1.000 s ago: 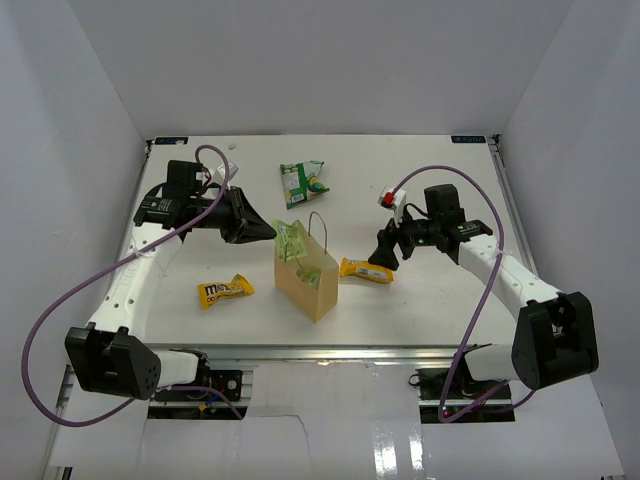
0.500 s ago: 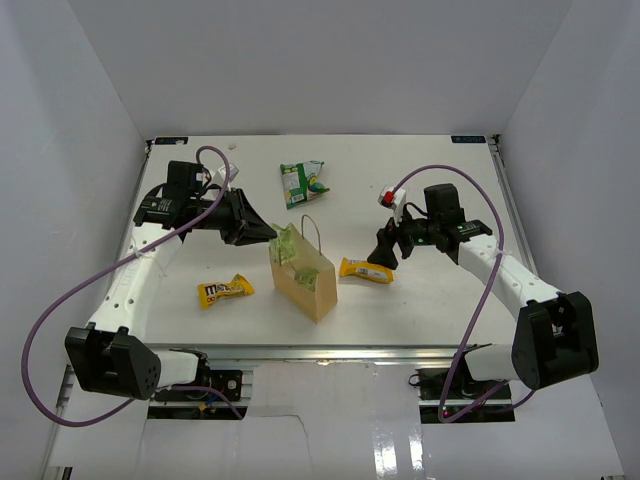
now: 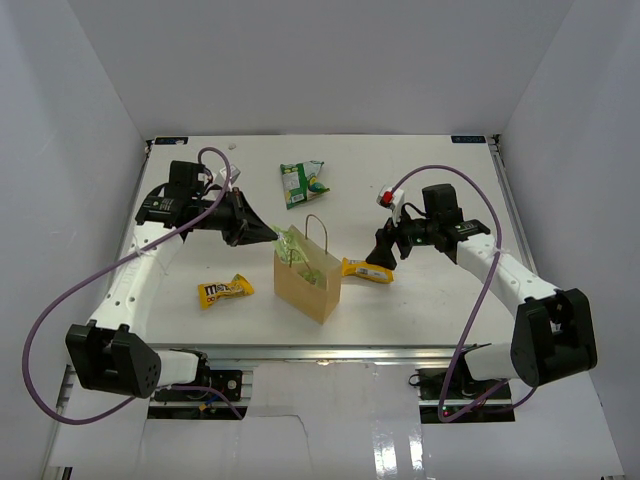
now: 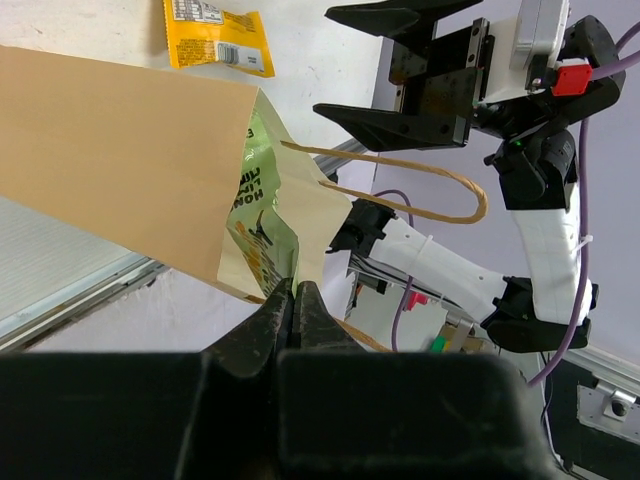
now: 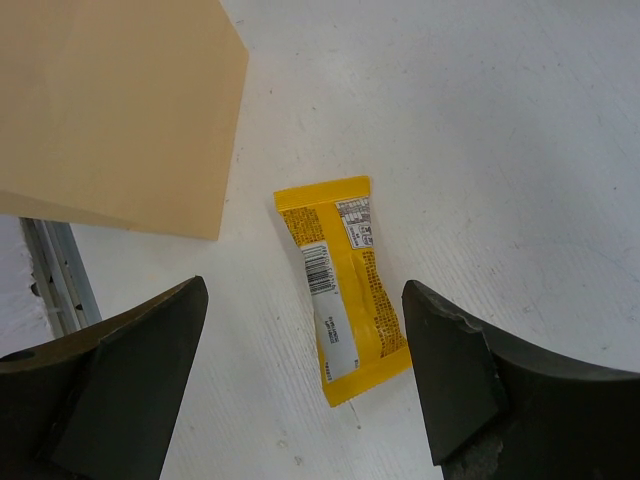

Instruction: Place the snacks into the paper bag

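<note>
Looking down from above, we see the small upright tan kraft paper bag (image 3: 308, 290) mid-table, with white tabletop (image 3: 440, 310) open on every side. Our left gripper (image 3: 268, 232) sits at its mouth edge, the green-and-white snack bag (image 3: 302, 183) lies well behind, and the yellow wrapper with brown lettering (image 3: 225, 291) lies to its left. At the left wrist, our jaws pinch together on a pale green square packet (image 4: 258, 225) partly inside the mouth. At the right wrist, our right gripper (image 5: 300, 285) hangs spread wide over the plain yellow wrapper (image 5: 345, 290), near the bag's edge.
</note>
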Robot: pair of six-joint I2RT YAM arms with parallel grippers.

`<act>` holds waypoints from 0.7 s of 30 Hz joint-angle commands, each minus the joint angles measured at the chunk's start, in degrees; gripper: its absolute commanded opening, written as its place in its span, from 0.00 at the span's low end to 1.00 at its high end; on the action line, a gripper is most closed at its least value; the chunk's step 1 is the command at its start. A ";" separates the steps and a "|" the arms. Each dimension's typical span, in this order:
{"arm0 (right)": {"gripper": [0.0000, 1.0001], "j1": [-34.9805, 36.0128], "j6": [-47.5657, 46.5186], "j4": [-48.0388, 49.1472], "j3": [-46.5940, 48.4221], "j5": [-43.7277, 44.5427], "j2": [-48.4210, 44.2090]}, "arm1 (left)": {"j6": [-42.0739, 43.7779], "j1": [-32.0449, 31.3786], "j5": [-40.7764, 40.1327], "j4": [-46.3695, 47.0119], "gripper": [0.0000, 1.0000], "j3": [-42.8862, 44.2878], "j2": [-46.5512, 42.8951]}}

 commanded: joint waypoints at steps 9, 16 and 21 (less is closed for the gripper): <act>0.85 0.37 0.73 2.26 1.60 -1.35 0.95 | 5.69 -2.41 0.45 -2.70 0.11 1.91 0.60; 0.85 0.37 0.64 2.34 1.34 -1.43 0.86 | 5.26 -2.94 -1.84 -3.23 0.56 4.89 2.53; 0.85 1.25 -2.86 1.12 0.90 -0.56 0.86 | 3.85 -2.94 -10.52 -2.27 0.61 13.22 2.80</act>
